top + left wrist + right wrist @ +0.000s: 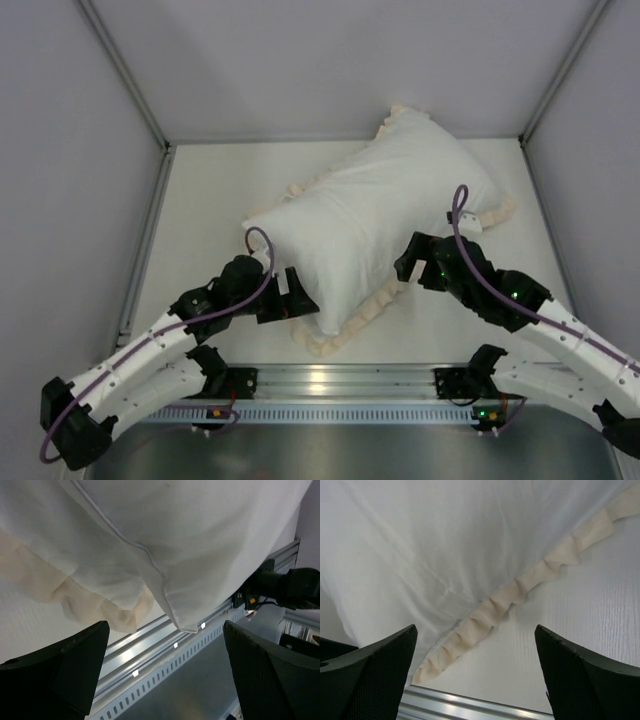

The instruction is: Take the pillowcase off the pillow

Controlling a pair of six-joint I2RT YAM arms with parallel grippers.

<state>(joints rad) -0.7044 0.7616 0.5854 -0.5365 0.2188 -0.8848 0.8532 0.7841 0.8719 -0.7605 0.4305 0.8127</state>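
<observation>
Pillowcase: plain white face uppermost, no print. Frill: cream, pleated, with a yellower tint at the near corner in the left wrist view. Table: white, with a faint linear grain. Left gripper and right gripper: black, the pads fine-meshed. Arms: white with black joints. Cables: purple. Rail: silver.

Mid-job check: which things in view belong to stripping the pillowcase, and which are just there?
In the job: pillowcase with cream frill; pillow, seamed white corner showing over the frill; left gripper and right gripper, jaws open.
Just there: table; aluminium rail at the near edge; enclosure walls.
</observation>
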